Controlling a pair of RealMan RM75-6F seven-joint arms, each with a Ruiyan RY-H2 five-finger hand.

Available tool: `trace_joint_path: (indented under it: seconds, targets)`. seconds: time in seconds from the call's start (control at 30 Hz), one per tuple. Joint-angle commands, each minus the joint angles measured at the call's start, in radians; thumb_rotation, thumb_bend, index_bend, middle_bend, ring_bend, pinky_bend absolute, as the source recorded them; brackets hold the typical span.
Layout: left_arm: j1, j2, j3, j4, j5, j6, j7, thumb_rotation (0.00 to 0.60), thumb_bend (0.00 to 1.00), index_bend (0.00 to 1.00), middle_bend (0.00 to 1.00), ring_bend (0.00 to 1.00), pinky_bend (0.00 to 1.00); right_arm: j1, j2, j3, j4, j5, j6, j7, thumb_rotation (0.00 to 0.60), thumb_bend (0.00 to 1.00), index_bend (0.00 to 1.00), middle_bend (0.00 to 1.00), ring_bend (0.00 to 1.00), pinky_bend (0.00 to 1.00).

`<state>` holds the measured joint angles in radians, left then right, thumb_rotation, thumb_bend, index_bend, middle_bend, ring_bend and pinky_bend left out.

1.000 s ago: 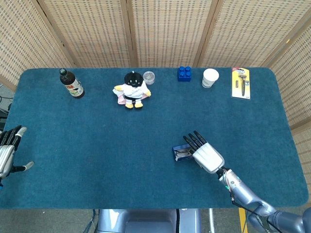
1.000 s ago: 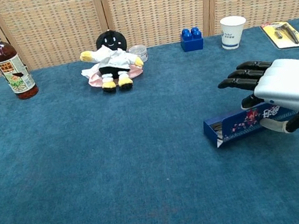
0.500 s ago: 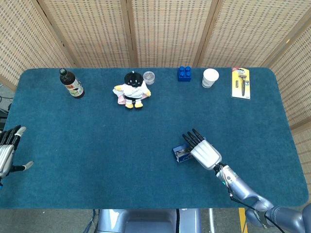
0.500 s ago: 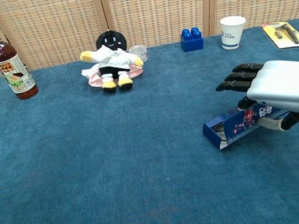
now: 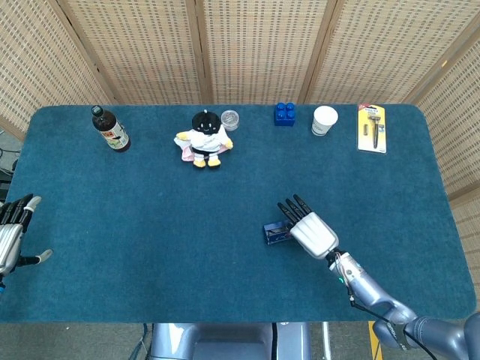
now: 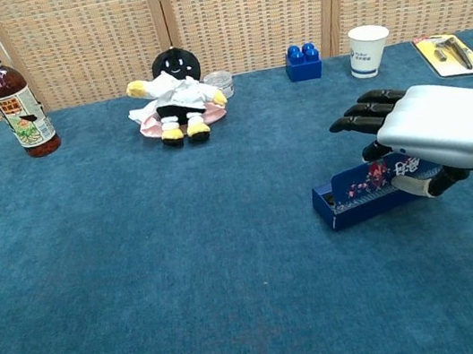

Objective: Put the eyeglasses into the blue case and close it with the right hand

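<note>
Blue case (image 6: 360, 195) on its base under flat, extended right hand (image 6: 433, 128), grip unclear.

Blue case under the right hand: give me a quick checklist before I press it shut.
1. Right hand over the blue case: ok.
2. Glasses fully inside: cannot tell, the hand hides the case's inside in both views.
3. Lid closed: not ok, it stands raised in the chest view.
4. Case flat on the table: ok.
5. Nothing close beside the case: ok; the paper cup is far off.
6. Left hand away at the table edge: ok.
</note>
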<state>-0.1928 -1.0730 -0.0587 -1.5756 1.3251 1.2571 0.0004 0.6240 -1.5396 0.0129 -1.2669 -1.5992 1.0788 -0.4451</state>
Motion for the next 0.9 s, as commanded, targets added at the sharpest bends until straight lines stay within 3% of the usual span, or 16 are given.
trace_joint_path:
  seconds: [0.03, 0.4, 0.67, 0.9]
  targets:
    - [0.0, 0.0, 0.0, 0.0, 0.001, 0.001, 0.0, 0.6, 0.0, 0.0, 0.0, 0.0, 0.0, 0.005, -0.016, 0.01, 0.016, 0.01, -0.004, -0.001, 0.6, 0.54, 0.52, 0.06, 0.0, 0.03]
    - [0.001, 0.003, 0.0, 0.0, 0.002, 0.002, -0.005, 0.6, 0.0, 0.0, 0.0, 0.0, 0.0, 0.018, -0.057, 0.044, 0.056, 0.066, -0.036, -0.027, 0.6, 0.54, 0.51, 0.05, 0.0, 0.03]
    - [0.001, 0.001, 0.001, 0.0, 0.003, 0.002, -0.003, 0.6, 0.0, 0.0, 0.0, 0.0, 0.0, 0.017, -0.073, 0.047, 0.061, 0.067, -0.02, -0.013, 0.6, 0.52, 0.27, 0.01, 0.0, 0.03]
    - [0.002, 0.001, 0.001, -0.001, 0.003, 0.003, -0.003, 0.6, 0.0, 0.0, 0.0, 0.0, 0.0, 0.022, -0.102, 0.061, 0.088, 0.074, -0.007, -0.002, 0.6, 0.4, 0.19, 0.0, 0.0, 0.03]
